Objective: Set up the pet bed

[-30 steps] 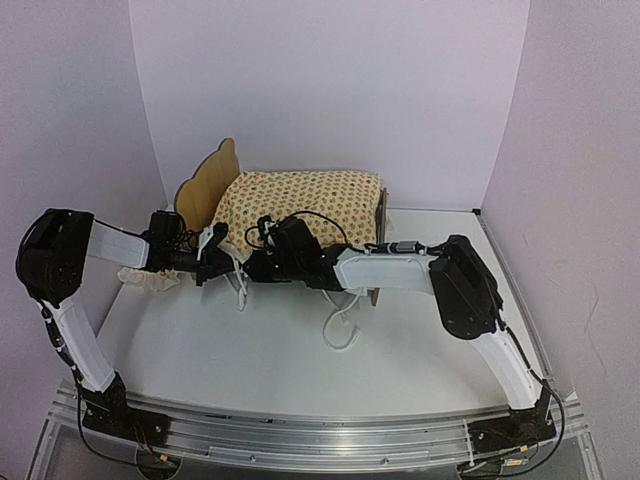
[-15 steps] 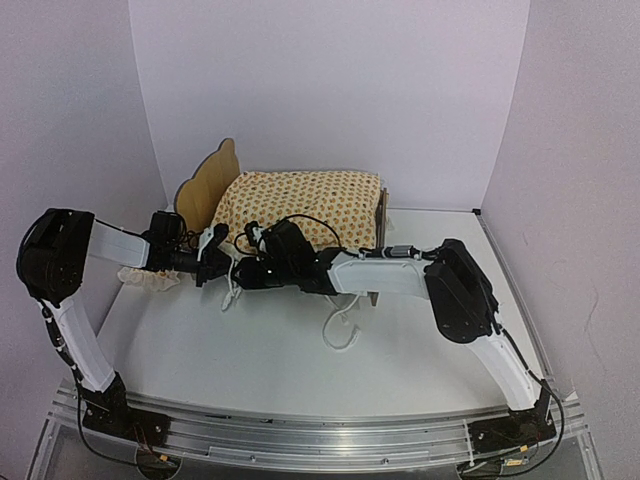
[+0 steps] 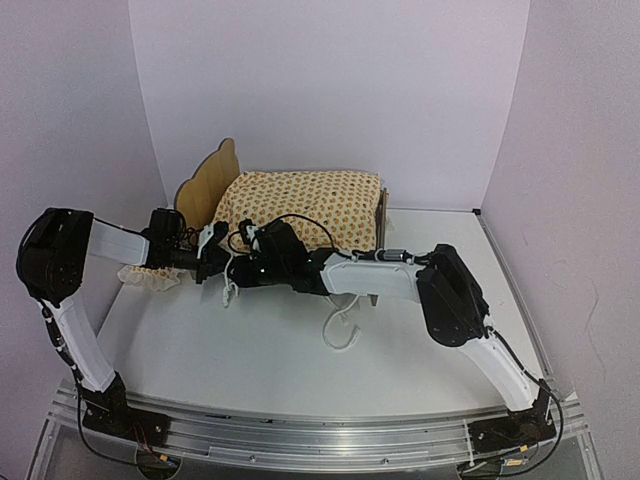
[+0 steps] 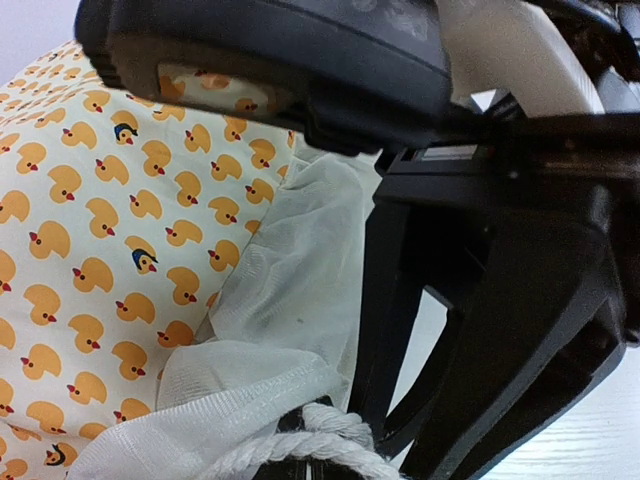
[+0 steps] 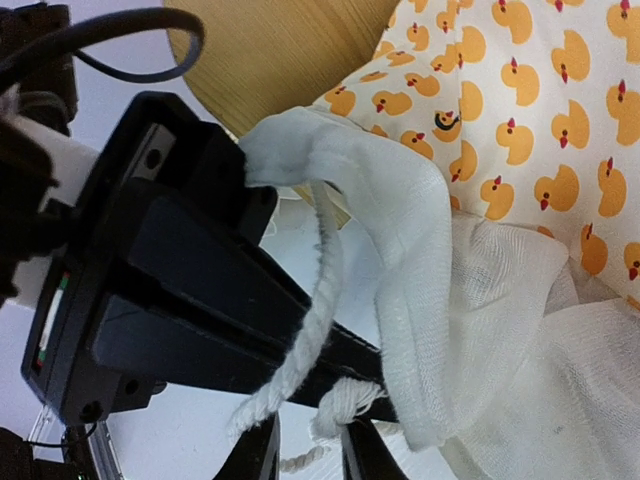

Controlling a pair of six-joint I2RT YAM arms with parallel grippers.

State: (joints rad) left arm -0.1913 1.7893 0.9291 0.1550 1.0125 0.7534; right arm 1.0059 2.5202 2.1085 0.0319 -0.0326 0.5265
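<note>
Top external view: grippers nose to nose at the head of the bed

At far left the ruffled pillow (image 3: 150, 278) lies on the table (image 3: 250, 360). Next along, the left gripper (image 3: 219, 264) has its jaws pressed together, pinching a white fabric corner (image 5: 300, 150) of the duck-print cushion (image 3: 300, 205). The right wrist view shows that corner held up at its tip! The right gripper (image 3: 240, 270) faces it with its fingers a narrow gap apart, and a knotted cord (image 5: 345, 400) hangs right at them. The pet bed (image 3: 200, 195) sits centre frame by the back wall with the cushion on it, headboard (image 3: 218, 160) on the left, footboard (image 3: 381, 215) on the right. A loose cord (image 3: 340, 325) loops on the table below.
</note>
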